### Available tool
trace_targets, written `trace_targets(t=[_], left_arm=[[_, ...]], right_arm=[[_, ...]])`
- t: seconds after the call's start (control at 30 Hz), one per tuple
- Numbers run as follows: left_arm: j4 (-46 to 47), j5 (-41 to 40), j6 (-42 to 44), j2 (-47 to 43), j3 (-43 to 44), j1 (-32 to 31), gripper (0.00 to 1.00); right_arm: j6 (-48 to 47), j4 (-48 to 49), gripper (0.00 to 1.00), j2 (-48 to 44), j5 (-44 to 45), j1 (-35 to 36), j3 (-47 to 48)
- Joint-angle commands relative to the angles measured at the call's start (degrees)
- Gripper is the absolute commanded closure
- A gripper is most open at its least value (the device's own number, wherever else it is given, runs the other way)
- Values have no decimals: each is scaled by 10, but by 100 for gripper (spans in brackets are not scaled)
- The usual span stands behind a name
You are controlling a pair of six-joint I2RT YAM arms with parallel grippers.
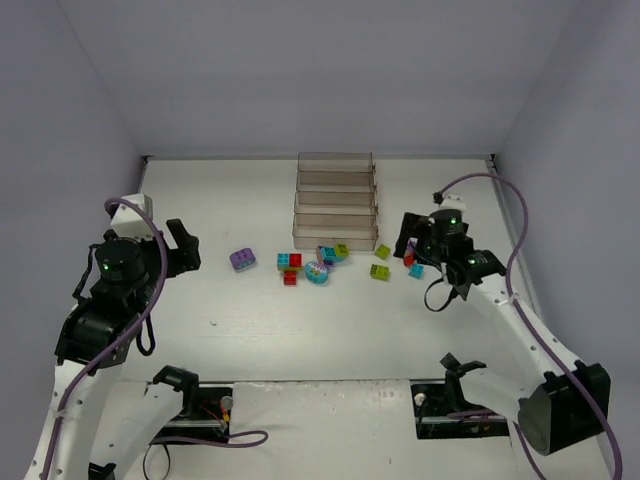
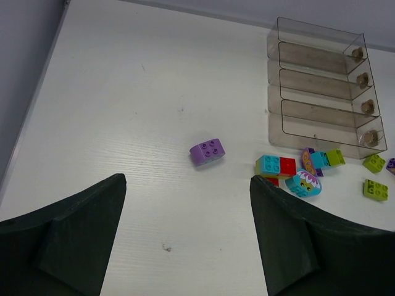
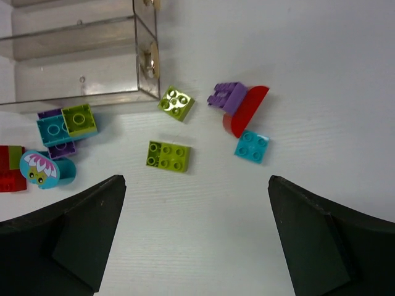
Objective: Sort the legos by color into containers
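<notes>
None of the bricks (image 1: 317,272) is in the trays (image 1: 335,238) yet: they all lie loose on the worktop (image 1: 230,320) just in front of the rack, one purple brick (image 2: 207,152) apart to the left, so we judge the whole sorting is left to do. Our left gripper (image 2: 188,182) hangs open and empty near that purple brick, and our right gripper (image 3: 196,182) stands wide open and empty above the lime green bricks (image 3: 168,155) and a red, purple and cyan cluster (image 3: 244,114).
</notes>
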Motion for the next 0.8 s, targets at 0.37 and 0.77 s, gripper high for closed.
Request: trace_targets(t=[0.37,0.77], left_arm=[[7,-1,-30,4,-7,-2,25],[14,9,-48,11,-22,-9,25]], right_arm=[[190,29,21,217,132,139,38],[210,81,23,349,140,141,67]])
